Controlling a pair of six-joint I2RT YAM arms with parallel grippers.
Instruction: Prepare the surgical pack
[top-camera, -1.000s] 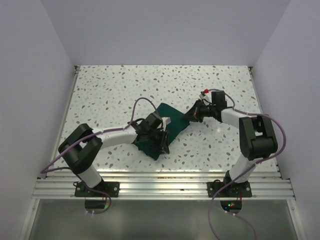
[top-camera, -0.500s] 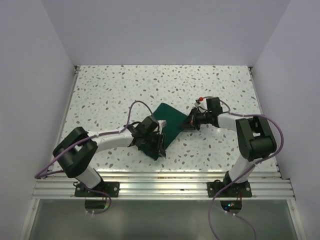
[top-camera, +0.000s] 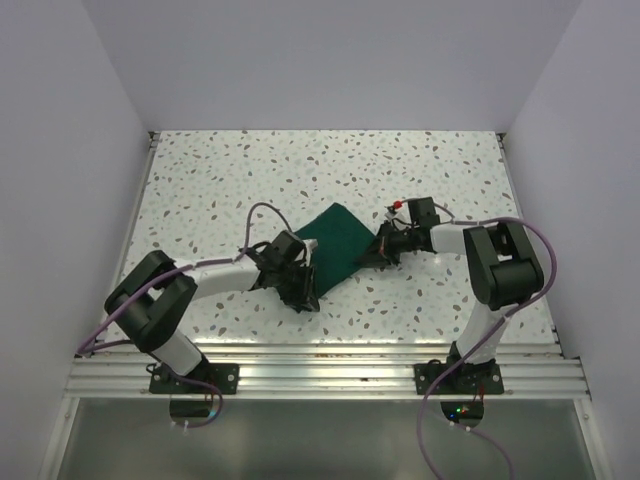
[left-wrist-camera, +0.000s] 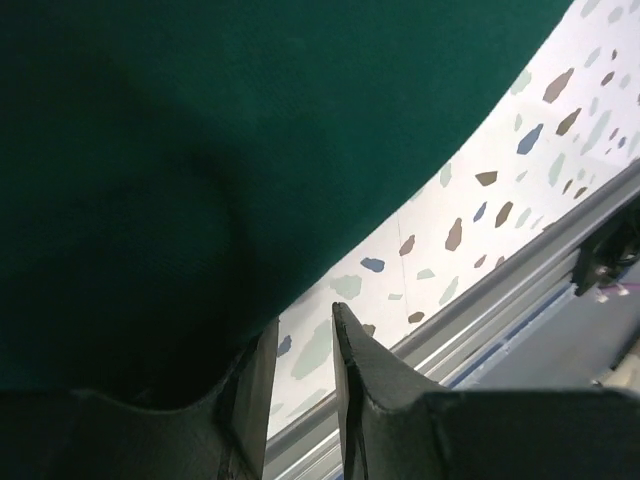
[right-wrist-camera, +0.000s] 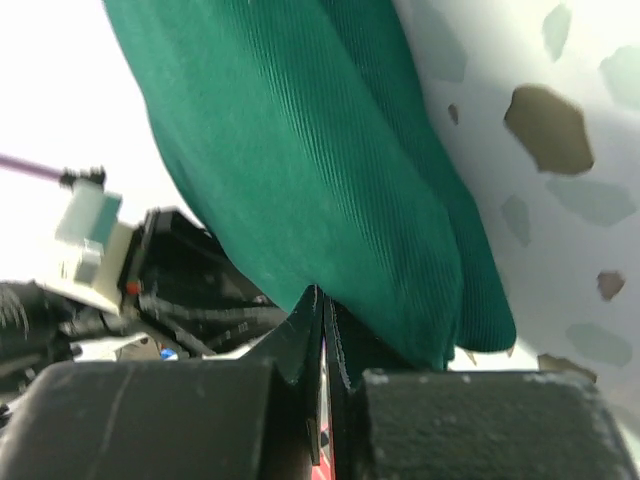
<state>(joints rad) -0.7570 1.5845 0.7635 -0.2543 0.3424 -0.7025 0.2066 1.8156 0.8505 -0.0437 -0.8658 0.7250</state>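
The surgical pack (top-camera: 338, 240) is a dark green cloth bundle lying mid-table between both arms. My right gripper (top-camera: 376, 250) sits low at its right corner. In the right wrist view its fingers (right-wrist-camera: 322, 295) are pressed together with the ribbed green cloth (right-wrist-camera: 300, 150) rising from their tips. My left gripper (top-camera: 299, 288) is at the bundle's near-left corner. In the left wrist view its jaws (left-wrist-camera: 303, 318) stand apart with bare table showing through the gap. The cloth (left-wrist-camera: 200, 150) lies over the left finger (left-wrist-camera: 255, 390).
The speckled table (top-camera: 220, 180) is boxed in by white walls on three sides. An aluminium rail (top-camera: 320, 365) runs along the near edge and shows close by in the left wrist view (left-wrist-camera: 520, 300). The left arm's wrist (right-wrist-camera: 160, 280) appears behind the cloth in the right wrist view.
The right gripper has moved toward the near edge and lower at the cloth's right corner. The left gripper has slid left. The bundle has shifted toward the back and turned.
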